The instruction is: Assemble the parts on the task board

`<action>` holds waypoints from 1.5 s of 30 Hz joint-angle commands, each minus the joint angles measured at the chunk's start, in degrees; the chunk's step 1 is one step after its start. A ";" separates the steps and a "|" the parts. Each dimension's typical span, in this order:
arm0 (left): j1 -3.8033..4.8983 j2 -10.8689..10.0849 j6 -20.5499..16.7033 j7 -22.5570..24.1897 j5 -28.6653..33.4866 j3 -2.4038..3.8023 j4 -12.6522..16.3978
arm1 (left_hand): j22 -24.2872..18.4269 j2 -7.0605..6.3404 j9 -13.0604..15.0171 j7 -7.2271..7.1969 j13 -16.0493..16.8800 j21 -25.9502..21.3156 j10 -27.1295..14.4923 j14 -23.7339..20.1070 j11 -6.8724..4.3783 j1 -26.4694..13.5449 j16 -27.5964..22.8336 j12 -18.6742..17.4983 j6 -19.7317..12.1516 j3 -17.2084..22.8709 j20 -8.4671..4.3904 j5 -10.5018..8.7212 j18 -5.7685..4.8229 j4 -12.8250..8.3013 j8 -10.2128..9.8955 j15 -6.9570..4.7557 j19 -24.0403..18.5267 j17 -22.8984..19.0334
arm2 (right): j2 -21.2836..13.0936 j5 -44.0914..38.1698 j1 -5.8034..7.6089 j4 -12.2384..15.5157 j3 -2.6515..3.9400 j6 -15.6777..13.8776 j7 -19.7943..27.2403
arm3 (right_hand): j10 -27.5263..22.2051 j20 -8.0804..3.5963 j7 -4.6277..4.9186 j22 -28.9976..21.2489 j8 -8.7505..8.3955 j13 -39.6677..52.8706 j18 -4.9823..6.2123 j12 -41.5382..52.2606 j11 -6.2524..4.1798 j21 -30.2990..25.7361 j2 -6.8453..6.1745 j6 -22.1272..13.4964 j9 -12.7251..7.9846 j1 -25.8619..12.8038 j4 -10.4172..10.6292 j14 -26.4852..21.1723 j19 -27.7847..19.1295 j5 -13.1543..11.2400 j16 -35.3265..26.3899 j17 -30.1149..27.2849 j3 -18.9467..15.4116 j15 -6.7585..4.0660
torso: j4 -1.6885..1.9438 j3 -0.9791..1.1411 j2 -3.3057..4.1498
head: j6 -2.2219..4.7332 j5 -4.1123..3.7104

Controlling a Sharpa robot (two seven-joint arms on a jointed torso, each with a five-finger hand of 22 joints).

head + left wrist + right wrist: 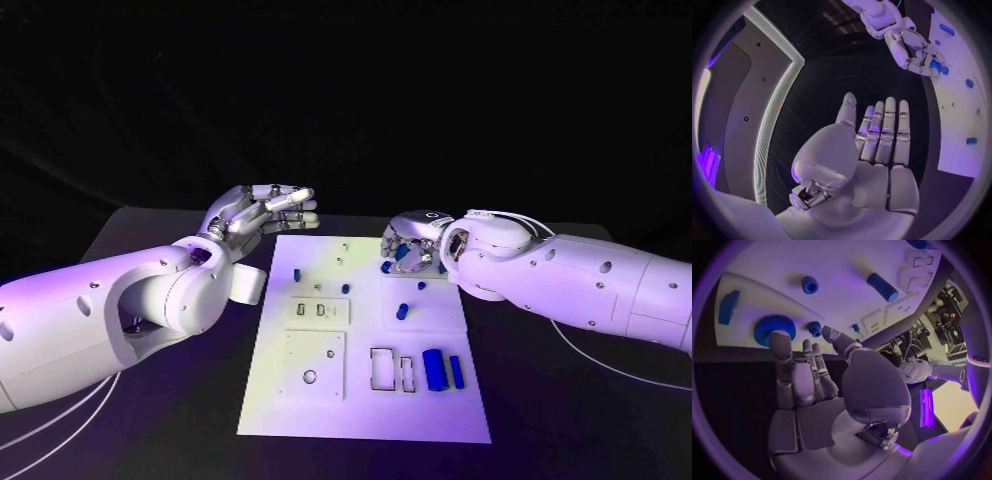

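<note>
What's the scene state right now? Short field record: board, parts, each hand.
board: white task board flat on the black table
parts: blue pieces spread over the board; two blue cylinders lie side by side near its front right; a blue gear sits by the right hand
left hand: left hand off the board's far left corner, fingers straight, holds nothing
right hand: right hand at the board's far right edge, fingertips close to the gear; contact cannot be told
</note>
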 commanded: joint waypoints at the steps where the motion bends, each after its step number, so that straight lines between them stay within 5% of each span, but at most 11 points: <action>1: 0.12 0.01 0.45 0.70 0.21 0.07 0.19 | -0.09 0.70 0.10 0.24 0.02 -0.20 -0.53 -0.29 -0.05 -0.04 -0.30 -0.18 -0.28 -0.33 0.19 -0.22 0.70 -0.10 -0.27 0.08 -0.14 0.06 | 0.36 -0.89 -0.20 -0.25 -0.01 1.49 -0.20 | -0.26 0.25 0.16 0.45 -0.04 -0.06 -1.05 -0.09 -0.15 0.56 0.80 0.44 0.10 0.08 0.05 1.64 0.04 0.30 0.48 0.20 0.44 0.31 | 0.01 0.01 0.04 | -0.10 0.13; 15: 0.19 0.02 0.60 0.61 0.21 0.08 0.24 | -0.14 0.80 0.13 0.30 0.02 -0.22 -0.75 -0.32 0.01 -0.11 -0.41 -0.18 -0.40 -0.64 0.23 -0.25 0.70 -0.35 -0.33 0.12 -0.16 0.21 | 1.21 -0.56 -0.64 -1.44 -0.02 2.11 0.26 | 0.11 0.30 0.04 2.29 0.06 -0.12 -1.22 0.02 -0.21 2.03 1.59 0.77 0.41 -0.19 0.77 1.69 0.18 0.22 1.35 0.82 1.33 0.30 | -0.12 0.00 0.13 | -0.20 0.47; 29: 0.25 0.06 0.89 0.57 0.21 0.08 0.22 | -0.16 0.90 0.15 0.31 0.02 -0.23 -0.83 -0.34 0.03 -0.08 -0.45 -0.19 -0.43 -0.71 0.25 -0.22 0.70 -0.45 -0.35 0.13 -0.17 0.26 | 1.51 -0.51 -0.75 -1.84 -0.02 1.54 -0.03 | 2.79 0.07 -0.72 5.92 1.22 -0.13 -1.49 0.35 -0.85 4.84 2.49 2.27 1.96 0.09 2.21 1.76 0.17 -2.80 3.17 1.90 5.11 -0.16 | -0.14 -0.01 0.19 | -0.31 0.44; 45: 0.30 0.18 0.95 0.55 0.21 0.08 0.08 | -0.21 1.04 0.18 0.34 0.01 -0.25 -1.00 -0.39 0.08 -0.03 -0.54 -0.19 -0.51 -0.87 0.27 -0.20 0.70 -0.69 -0.38 0.16 -0.20 0.35 | 2.07 -1.21 -0.90 -2.24 -0.02 0.89 -1.30 | 3.33 -0.10 -0.83 7.13 1.53 -0.16 -1.61 0.08 -1.00 5.73 1.75 2.17 2.69 0.54 2.20 1.79 0.18 -3.42 3.74 2.21 6.39 -0.31 | -0.10 -0.05 0.33 | -0.30 0.37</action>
